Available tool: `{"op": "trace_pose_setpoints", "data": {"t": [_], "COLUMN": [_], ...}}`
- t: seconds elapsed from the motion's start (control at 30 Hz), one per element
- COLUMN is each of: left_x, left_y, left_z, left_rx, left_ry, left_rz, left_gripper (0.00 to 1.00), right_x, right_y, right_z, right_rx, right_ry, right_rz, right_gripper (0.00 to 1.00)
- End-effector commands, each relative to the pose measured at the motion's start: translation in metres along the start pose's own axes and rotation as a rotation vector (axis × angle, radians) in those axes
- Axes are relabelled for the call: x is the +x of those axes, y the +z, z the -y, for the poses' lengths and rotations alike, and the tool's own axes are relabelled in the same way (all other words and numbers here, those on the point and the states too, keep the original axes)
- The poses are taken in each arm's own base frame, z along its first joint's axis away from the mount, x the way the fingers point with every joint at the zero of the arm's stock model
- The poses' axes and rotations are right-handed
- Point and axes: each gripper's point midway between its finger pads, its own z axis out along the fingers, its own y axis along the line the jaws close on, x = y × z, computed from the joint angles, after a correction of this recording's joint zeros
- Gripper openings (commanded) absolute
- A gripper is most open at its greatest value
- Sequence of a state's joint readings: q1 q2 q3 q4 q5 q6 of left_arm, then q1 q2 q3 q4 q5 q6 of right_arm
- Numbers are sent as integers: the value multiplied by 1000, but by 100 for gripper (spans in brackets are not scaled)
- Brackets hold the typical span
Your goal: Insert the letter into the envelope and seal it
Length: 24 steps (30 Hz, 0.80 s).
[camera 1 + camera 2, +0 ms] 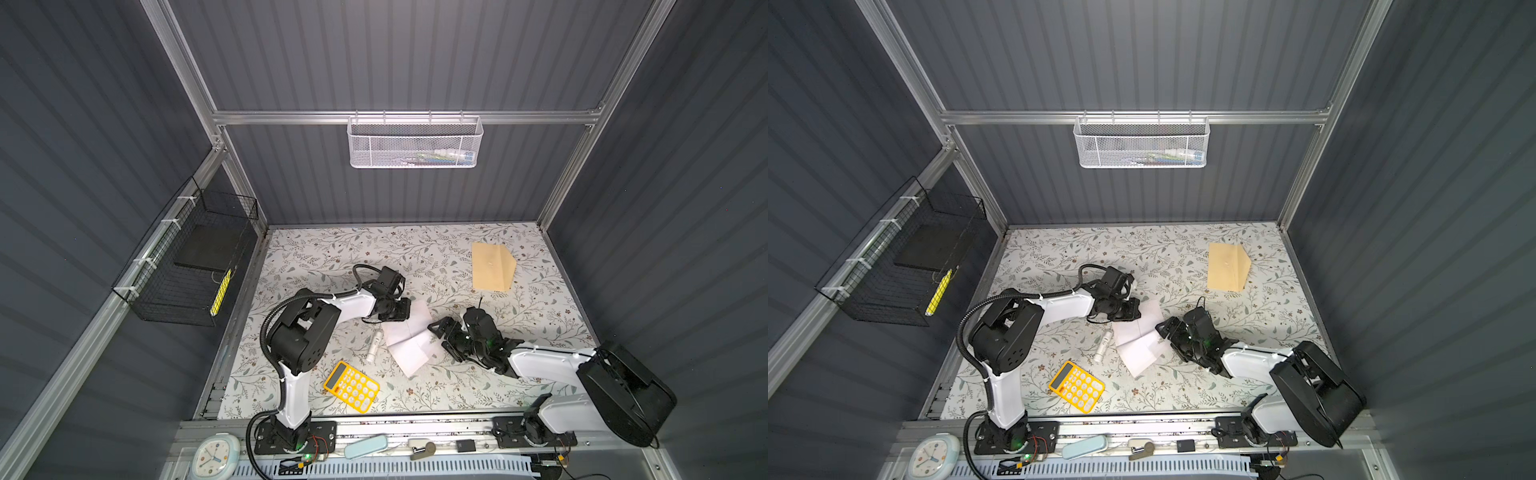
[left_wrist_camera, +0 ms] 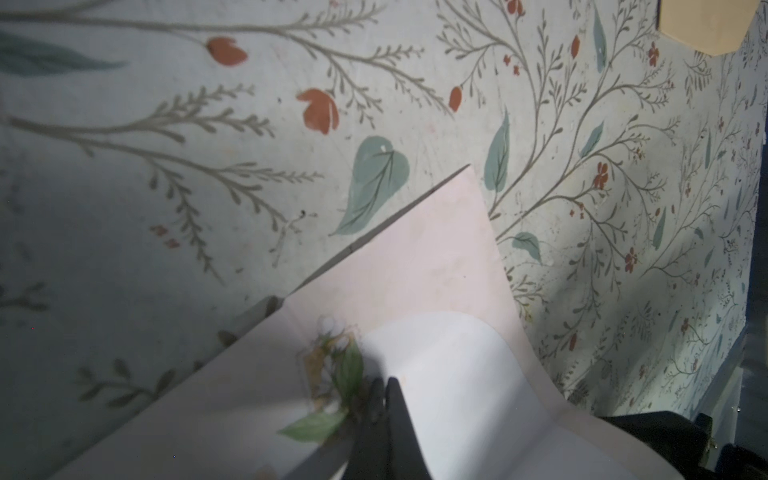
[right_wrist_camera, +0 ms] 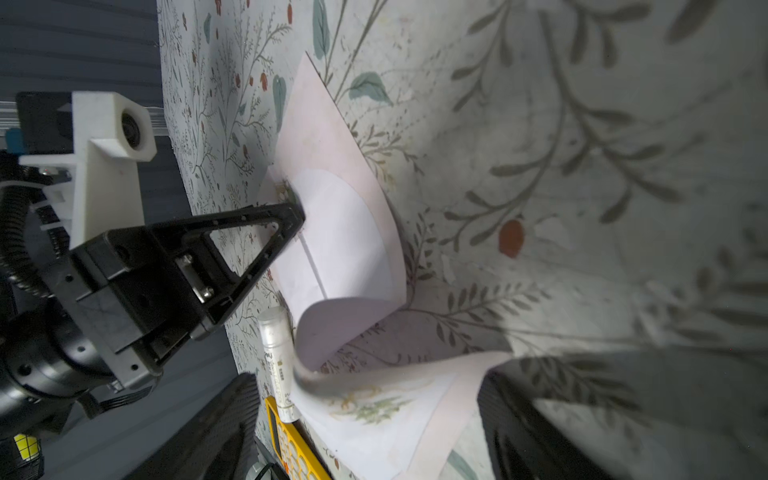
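White paper, the letter, lies mid-counter between the two arms, creased, with one panel lifted and curling over. Left tool is pressed together, pressing on the letter's face beside a printed green sprig; the wrist view confirms this. Right tool stands spread wide at the letter's right edge; whether it touches the sheet cannot be told. Envelope lies flat at the far right of the counter, flap open and pointing right, well apart from the letter, with bare floral surface between them. Glue stick lies along the letter's left edge. Calculator, yellow, sits near the front edge, close to the letter's near corner but apart from it.

Count: one letter, one envelope, one glue stick, one calculator, two arms.

Counter covering is pale with a leaf-and-flower print. Walls are dark grey ribbed panels in an aluminium frame, carrying one white mesh basket at the rear and one black wire basket on the left.
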State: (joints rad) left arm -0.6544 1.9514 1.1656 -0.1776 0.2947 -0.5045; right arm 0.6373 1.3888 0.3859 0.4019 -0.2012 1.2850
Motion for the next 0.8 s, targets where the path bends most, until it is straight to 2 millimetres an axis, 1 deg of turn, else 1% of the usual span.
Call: {"op": "trace_pose_setpoints", "data": {"t": [0.0,0.17,0.33,0.43,0.53,0.67,0.77], "left_x": [48,41,38,35,31,25,22], "left_y": [6,0,0,1,-3,-11,-15], "left_z": [-23,-13,-1,7,17,26,31], "left_rx": [-69,-40,18,59,98,127,139], "left_ry": [-65,-60,-78,-93,-103,-106,-104], "left_rz": [-152,-135,-140,-140,-131,-116,-107], "left_gripper": [0,0,0,0,0,0,0], "right_x": [0,-1,-4,-3,-5,-16,-25], "right_y": [4,0,-2,0,2,-3,-9], "right_z": [7,18,2,-4,0,15,13], "right_rx": [32,53,-16,-35,-21,33,42], "right_ry": [3,26,7,0,9,32,10], "right_rz": [-13,-13,-8,-27,-32,-22,-13], "right_gripper": [86,87,91,90,89,88,88]}}
